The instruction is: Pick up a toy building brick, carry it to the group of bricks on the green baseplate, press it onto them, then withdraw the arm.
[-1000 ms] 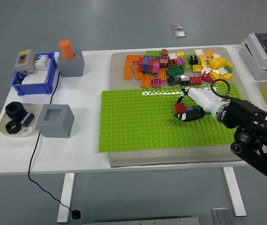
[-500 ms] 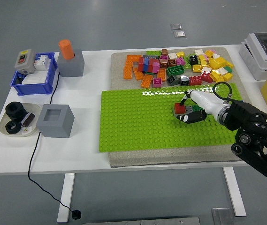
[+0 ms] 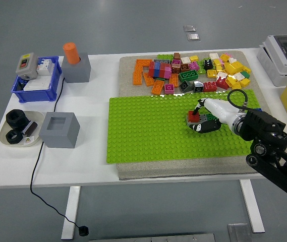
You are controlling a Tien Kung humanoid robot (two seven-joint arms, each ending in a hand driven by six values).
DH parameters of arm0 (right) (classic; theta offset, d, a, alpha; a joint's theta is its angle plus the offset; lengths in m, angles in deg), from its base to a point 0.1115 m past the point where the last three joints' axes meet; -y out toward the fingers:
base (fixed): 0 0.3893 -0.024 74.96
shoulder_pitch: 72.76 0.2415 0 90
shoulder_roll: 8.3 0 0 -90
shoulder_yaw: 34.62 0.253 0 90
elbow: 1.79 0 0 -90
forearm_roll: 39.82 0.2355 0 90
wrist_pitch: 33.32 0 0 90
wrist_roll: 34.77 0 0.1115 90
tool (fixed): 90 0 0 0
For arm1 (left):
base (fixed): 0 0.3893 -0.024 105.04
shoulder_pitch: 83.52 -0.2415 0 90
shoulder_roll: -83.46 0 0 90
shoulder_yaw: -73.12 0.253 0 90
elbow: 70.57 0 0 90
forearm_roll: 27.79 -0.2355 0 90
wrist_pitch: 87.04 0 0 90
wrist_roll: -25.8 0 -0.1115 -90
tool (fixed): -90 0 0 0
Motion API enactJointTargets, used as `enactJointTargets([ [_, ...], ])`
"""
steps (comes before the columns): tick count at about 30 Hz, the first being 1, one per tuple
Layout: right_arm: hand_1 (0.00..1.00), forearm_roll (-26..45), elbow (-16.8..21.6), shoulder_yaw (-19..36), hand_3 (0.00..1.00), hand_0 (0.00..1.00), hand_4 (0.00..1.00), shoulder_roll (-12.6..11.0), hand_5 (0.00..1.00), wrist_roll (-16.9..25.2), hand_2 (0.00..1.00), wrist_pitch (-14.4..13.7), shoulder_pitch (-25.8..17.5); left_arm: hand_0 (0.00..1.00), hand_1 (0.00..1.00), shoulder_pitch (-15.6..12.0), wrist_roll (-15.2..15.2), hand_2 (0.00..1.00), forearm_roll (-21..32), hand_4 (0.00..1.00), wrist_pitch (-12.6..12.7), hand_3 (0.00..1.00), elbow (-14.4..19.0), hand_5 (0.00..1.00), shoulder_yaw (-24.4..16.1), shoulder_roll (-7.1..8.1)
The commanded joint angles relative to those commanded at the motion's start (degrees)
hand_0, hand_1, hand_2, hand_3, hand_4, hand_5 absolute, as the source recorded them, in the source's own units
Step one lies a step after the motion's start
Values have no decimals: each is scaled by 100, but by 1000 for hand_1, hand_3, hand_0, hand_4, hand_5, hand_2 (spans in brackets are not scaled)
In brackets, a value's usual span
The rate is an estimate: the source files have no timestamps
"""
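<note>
A green baseplate lies on a grey mat at the table's middle. A small group of bricks, red on top of grey, sits on its right half. My right hand comes in from the right, white with black fingers, and its fingers are curled on this red and grey brick group. A heap of loose bricks in orange, yellow, red, green and pink lies on the mat behind the baseplate. My left arm is out of view.
A grey hollow block and a plate with black rings stand at the left. A blue bin and a grey block with an orange cylinder stand at the back left. White boxes stand at the right.
My right hand has shifted slightly right and lower on the baseplate, and the red brick now sits flatter on the grey one under my fingers.
</note>
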Motion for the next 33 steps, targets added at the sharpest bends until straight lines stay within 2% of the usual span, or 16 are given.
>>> enactJointTargets([
  [33, 937, -23, -349, -101, 651, 998, 745, 182, 437, 91, 940, -61, 62, 594, 616, -11, 19, 538, -4, 726, 14, 594, 0, 173, -68, -16],
])
